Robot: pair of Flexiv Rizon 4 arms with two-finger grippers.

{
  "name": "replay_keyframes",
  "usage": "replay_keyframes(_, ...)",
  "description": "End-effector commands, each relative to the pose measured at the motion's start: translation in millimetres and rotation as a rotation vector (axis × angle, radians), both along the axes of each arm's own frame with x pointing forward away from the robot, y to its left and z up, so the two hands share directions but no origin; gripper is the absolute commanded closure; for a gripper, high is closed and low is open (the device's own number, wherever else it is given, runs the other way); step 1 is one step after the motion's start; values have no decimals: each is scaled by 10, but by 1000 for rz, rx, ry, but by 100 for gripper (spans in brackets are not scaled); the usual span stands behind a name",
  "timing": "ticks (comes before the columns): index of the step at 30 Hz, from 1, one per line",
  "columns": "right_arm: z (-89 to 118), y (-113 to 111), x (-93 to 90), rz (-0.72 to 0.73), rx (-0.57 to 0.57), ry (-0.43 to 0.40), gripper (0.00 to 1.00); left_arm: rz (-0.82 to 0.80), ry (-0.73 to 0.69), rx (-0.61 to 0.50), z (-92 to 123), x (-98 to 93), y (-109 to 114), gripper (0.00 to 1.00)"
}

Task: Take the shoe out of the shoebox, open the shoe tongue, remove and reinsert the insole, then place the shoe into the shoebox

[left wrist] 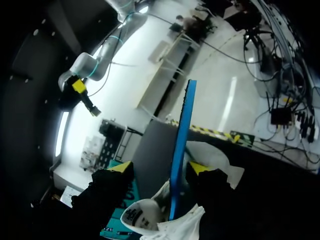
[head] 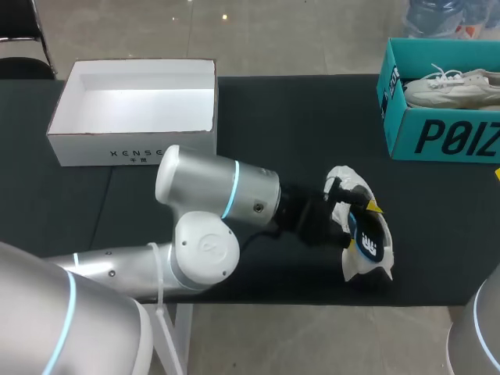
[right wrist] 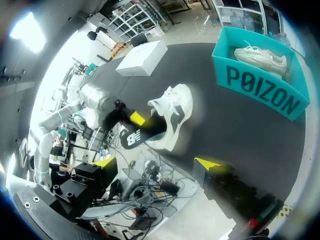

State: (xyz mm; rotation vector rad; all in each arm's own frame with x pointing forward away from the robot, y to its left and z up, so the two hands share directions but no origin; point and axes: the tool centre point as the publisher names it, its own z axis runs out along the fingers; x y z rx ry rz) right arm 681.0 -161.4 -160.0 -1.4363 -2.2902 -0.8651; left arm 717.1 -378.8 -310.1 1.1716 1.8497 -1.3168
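A white shoe [head: 353,181] stands upright near the front edge of the black table [head: 297,117]. A dark blue insole [head: 369,239] sticks out of its opening. My left gripper [head: 351,215] is at the shoe's mouth. In the left wrist view the insole [left wrist: 181,145] stands edge-on between the fingers of the left gripper [left wrist: 160,170], close against one finger with a gap to the other, so the gripper is open. The shoe [left wrist: 170,227] lies under it. My right gripper [right wrist: 157,162] hangs open and empty, well above the shoe [right wrist: 175,107] and off the table's front side.
An empty white shoebox [head: 137,109] stands at the back left. A teal box [head: 437,133] at the back right holds another white shoe [head: 453,86]. Part of my right arm [head: 476,328] shows at the front right corner.
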Motion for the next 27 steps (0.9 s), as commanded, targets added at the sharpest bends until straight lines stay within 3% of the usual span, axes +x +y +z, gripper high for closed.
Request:
replay_keyframes(1, 0, -1, -2, -1, -2, 2, 0, 1, 1, 9, 60, -38, 143, 49)
replay_keyframes(7, 0, -1, -2, -1, -2, 2, 0, 1, 3, 16, 108, -97, 242, 32)
replay_keyframes(13, 0, -1, -2, -1, -2, 2, 0, -8, 12, 24, 58, -171, 240, 39)
replay_keyframes(16, 0, -1, -2, -1, -2, 2, 0, -21, 18, 26, 26, -225, 193, 52)
replay_keyframes(22, 0, -1, -2, -1, -2, 2, 0, -24, 23, 45, -65, -243, 165, 64)
replay_keyframes(27, 0, -1, -2, -1, -2, 2, 0, -25, 17, 50, -86, -229, 151, 95)
